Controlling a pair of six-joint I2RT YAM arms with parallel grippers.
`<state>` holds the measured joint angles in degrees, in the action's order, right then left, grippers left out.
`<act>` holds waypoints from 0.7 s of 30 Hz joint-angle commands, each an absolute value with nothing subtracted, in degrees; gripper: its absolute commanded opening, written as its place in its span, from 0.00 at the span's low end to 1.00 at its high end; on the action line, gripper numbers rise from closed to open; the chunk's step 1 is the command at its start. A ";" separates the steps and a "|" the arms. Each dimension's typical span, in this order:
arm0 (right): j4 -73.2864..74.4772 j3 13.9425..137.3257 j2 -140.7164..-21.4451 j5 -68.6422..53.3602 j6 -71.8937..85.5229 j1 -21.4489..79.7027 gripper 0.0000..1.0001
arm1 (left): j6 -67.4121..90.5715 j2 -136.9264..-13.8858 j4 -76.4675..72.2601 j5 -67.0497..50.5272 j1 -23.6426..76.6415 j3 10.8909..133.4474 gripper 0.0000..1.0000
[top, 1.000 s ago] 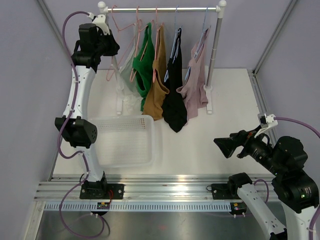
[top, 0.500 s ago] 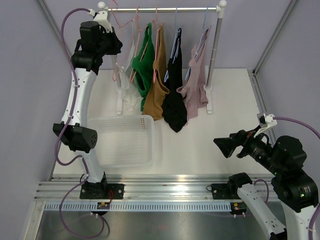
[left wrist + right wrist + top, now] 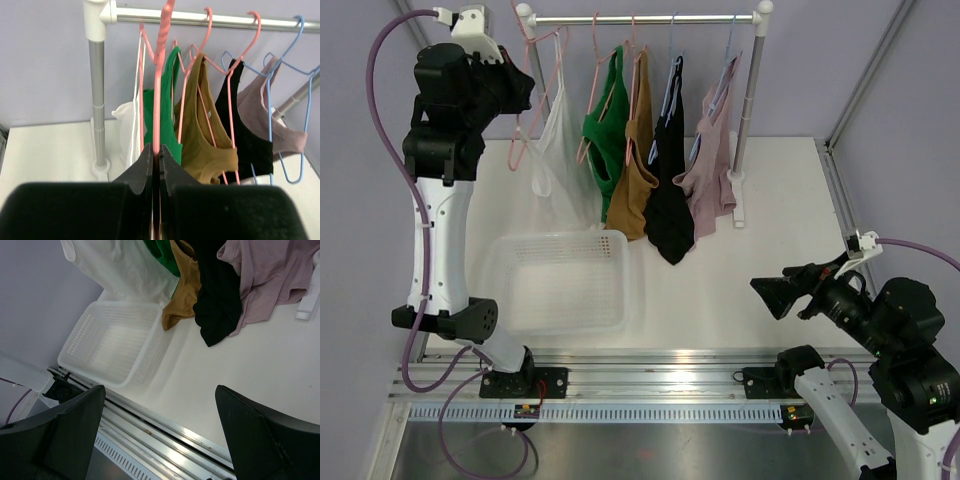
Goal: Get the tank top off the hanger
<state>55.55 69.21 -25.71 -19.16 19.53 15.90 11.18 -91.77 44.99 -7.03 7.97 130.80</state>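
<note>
My left gripper (image 3: 517, 88) is shut on a pink hanger (image 3: 523, 140), raised high at the rail's left end. A white tank top (image 3: 558, 150) hangs from that hanger, apart from the other garments and above the basket's far edge. In the left wrist view the shut jaws clamp the hanger's stem (image 3: 159, 100), with the white top (image 3: 131, 125) just left of it. The hanger's hook is level with the rail (image 3: 640, 17); I cannot tell whether it rests on it. My right gripper (image 3: 790, 292) is open and empty, low at the right, also shown in its wrist view (image 3: 160, 400).
Green (image 3: 605, 130), mustard (image 3: 638, 175), black (image 3: 670, 200) and mauve (image 3: 710, 175) tops hang on hangers on the rail. A white mesh basket (image 3: 560, 238) sits on the table at the left front, also in the right wrist view (image 3: 115, 306). The rack's right post (image 3: 748, 110) stands at the back.
My left arm has risen and swung left, carrying the pink hanger and white tank top away from the green top. The right arm has barely moved.
</note>
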 commanded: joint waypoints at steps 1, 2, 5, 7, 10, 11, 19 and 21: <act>55.02 71.72 -25.22 -20.13 19.60 16.26 1.00 | 11.77 -89.13 47.46 -7.03 7.91 130.44 0.00; 55.02 71.81 -25.22 -20.13 19.60 16.26 0.99 | 11.95 -88.08 47.46 -7.29 7.82 128.34 0.00; 55.28 72.07 -25.40 -19.95 19.25 16.26 1.00 | 12.83 -84.65 48.25 -7.56 7.91 126.74 0.00; 55.20 72.16 -25.66 -19.78 18.99 16.26 1.00 | 13.62 -81.67 49.13 -6.95 7.91 126.65 0.00; 55.11 72.07 -26.01 -19.60 18.72 16.26 0.99 | 13.89 -76.75 49.48 -2.91 8.00 126.21 0.00; 54.93 72.07 -26.28 -19.69 18.72 16.26 0.99 | 13.63 -75.42 49.31 -0.90 7.91 126.04 0.00; 54.23 73.65 -27.16 -18.81 18.72 16.26 1.00 | 15.55 -70.75 52.20 -15.97 7.91 132.80 0.00; 54.23 74.53 -27.77 -17.59 18.63 16.35 1.00 | 15.21 -68.83 50.99 -24.84 7.91 131.58 0.00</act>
<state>55.66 71.68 -26.15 -18.90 19.42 15.92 14.24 -69.36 52.99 -11.92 7.88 131.28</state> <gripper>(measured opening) 0.993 0.025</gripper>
